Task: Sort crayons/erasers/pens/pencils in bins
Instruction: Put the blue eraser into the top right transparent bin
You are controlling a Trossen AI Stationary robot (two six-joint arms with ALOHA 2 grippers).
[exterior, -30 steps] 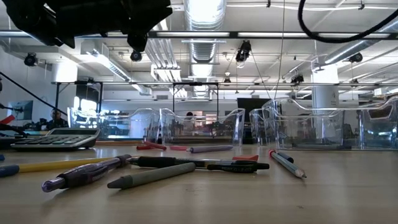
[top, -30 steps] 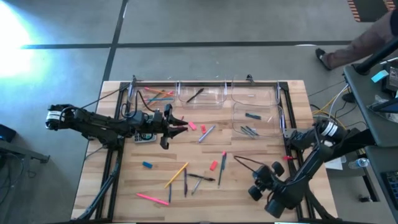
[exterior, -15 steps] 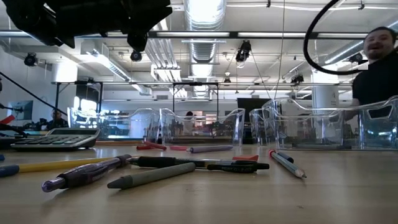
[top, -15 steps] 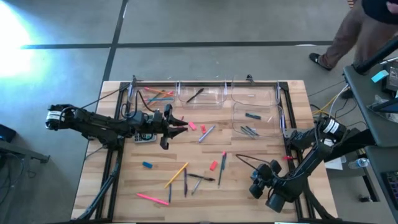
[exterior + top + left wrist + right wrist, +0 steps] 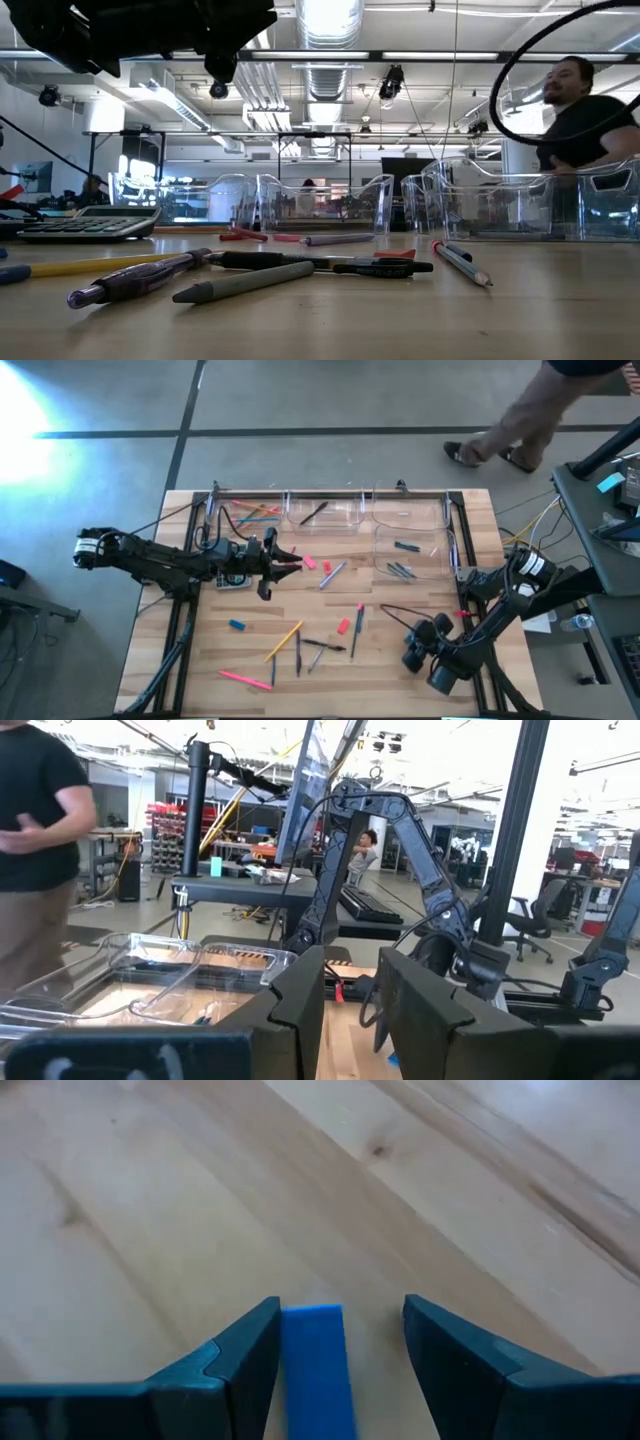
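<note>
Four clear bins (image 5: 322,513) are grouped at the far edge of the tabletop (image 5: 400,680), three in a row along that edge and a fourth (image 5: 411,553) just in front of the one nearest the right edge. Bright pencils (image 5: 252,512) are held in the left-hand bin, a dark pen (image 5: 314,512) in the next, and dark pens (image 5: 402,569) with a blue eraser (image 5: 406,546) in the front bin.

Loose items are scattered across the middle and near part of the tabletop: an orange pencil (image 5: 284,641), a pink pencil (image 5: 245,679) by the near edge, dark pens (image 5: 325,647), a grey pen (image 5: 332,574), a pink eraser (image 5: 343,626) and a blue eraser (image 5: 237,625).

The left gripper (image 5: 288,561) is held out over the tabletop left of centre, above a grey calculator (image 5: 233,579); its fingers are parted narrowly and nothing can be made out between them. The right gripper (image 5: 415,650) is lowered near the near right corner, and in the right wrist view a blue block (image 5: 317,1370), seemingly an eraser, is seen between its spread fingers (image 5: 235,1362), with a gap visible on one side.

A person (image 5: 585,120) is seen behind the bins in the low view.
</note>
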